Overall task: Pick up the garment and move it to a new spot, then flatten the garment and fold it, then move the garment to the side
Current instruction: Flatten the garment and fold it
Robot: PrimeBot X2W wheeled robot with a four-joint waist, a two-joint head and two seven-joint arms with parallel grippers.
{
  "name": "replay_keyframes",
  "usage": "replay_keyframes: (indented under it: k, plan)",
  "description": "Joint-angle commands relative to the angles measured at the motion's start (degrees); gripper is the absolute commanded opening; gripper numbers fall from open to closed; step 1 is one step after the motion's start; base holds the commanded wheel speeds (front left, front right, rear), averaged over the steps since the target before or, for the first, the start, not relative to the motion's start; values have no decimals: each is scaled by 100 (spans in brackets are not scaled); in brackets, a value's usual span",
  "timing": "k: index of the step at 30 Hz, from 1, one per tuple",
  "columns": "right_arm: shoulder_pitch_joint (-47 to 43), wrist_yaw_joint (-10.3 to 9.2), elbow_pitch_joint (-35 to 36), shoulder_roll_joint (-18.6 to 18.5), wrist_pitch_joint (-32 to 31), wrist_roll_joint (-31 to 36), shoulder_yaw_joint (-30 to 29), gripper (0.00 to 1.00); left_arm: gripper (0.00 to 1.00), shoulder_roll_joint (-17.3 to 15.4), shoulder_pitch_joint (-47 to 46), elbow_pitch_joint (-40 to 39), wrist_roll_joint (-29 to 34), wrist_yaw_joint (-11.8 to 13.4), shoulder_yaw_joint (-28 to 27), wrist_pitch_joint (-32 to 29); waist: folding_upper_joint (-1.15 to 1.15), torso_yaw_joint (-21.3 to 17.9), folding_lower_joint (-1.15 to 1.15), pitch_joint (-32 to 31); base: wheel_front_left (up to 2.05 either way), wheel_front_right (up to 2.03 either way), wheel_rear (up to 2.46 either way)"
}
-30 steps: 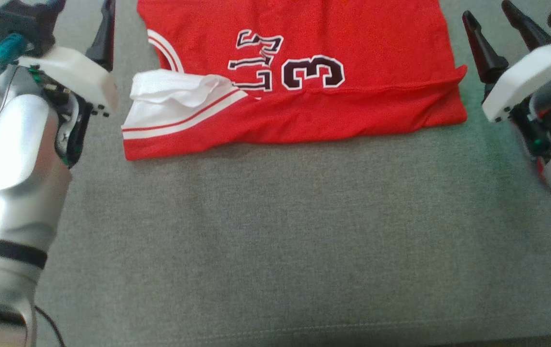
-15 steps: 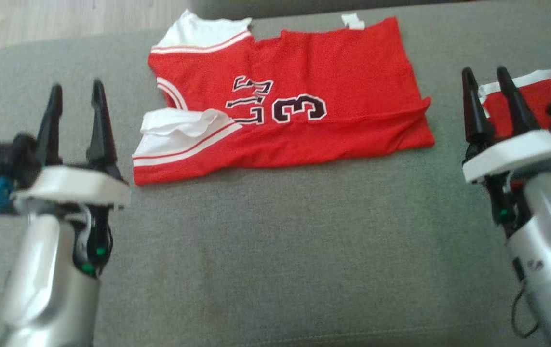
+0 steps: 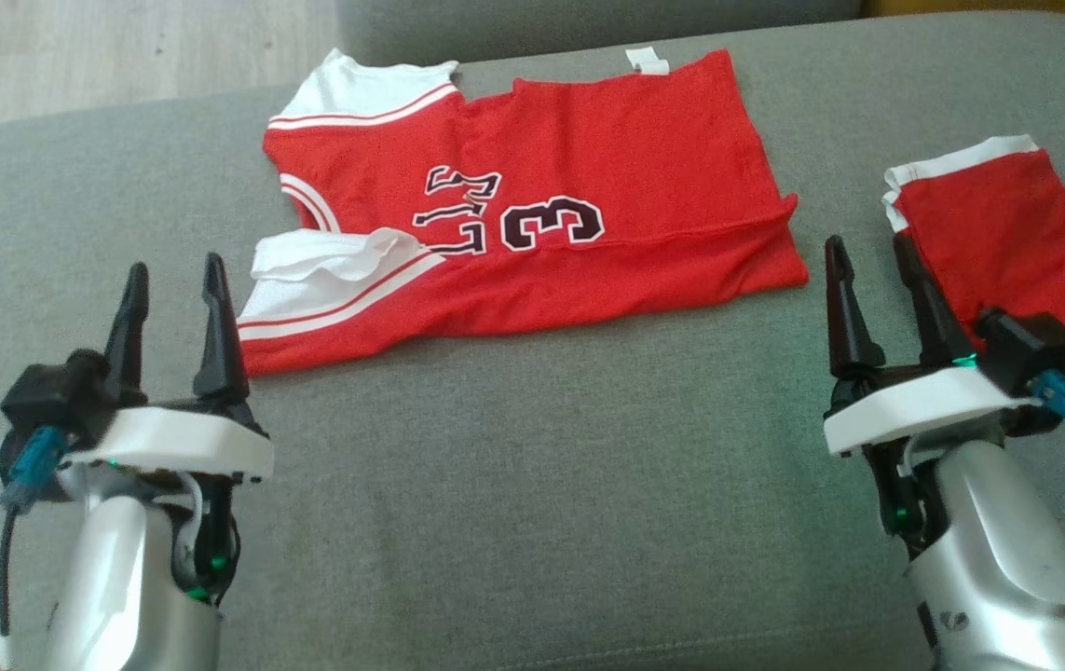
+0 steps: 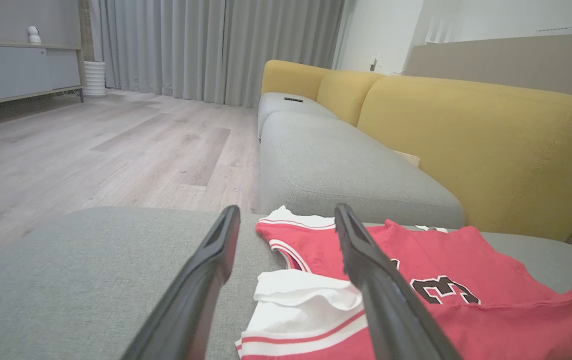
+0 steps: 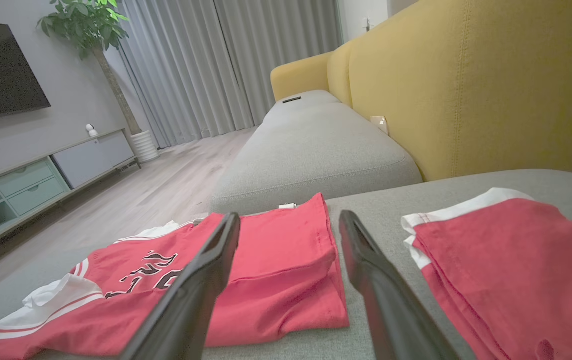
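Observation:
The garment [image 3: 532, 242] is a red jersey with white trim and a dark number. It lies folded over on the grey cushion [image 3: 532, 485], its white-edged end rumpled at the left. My left gripper [image 3: 174, 266] stands open just near and left of the garment's left corner, holding nothing. My right gripper [image 3: 868, 240] is open too, just right of the garment's right edge and clear of it. The left wrist view looks between the left gripper [image 4: 287, 209] fingers onto the garment [image 4: 446, 280]. In the right wrist view the right gripper [image 5: 290, 215] points at the garment's [image 5: 275, 260] right end.
A second red cloth with white trim [image 3: 1007, 238] lies folded at the right, close to my right gripper, and is also the red cloth [image 5: 511, 260] seen from the right wrist. A yellow sofa back [image 4: 491, 145] rises beyond. Wooden floor [image 3: 122, 56] lies past the cushion's far left edge.
The head camera has lifted, bringing the whole garment and the second cloth into view. Both grippers, open throughout, have drawn back from the garment's sides toward the near edge.

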State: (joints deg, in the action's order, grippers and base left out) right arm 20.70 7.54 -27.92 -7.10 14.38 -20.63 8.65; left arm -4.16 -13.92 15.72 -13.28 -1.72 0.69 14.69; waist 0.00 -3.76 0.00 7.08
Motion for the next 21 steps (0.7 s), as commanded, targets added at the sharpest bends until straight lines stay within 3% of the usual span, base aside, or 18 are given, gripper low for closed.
replay_keyframes:
  k: [1, 12, 21]
  plan:
    - [31, -5, 227, 78, 62, 72, 67, 100, 100, -46, -176, -100, 65, -45, -236, 30, 0, -27, 0, 44, 0, 0, 0]
    - [121, -5, 534, 209, -73, 262, -43, 100, 100, -150, -782, 1466, 462, 21, -204, 16, 0, -203, 0, 445, 0, 0, 0]
    - [198, -5, 718, 221, -189, 280, 30, 100, 100, -436, -1519, 2990, 551, 115, -148, -126, 0, -355, 0, 713, 0, 0, 0]
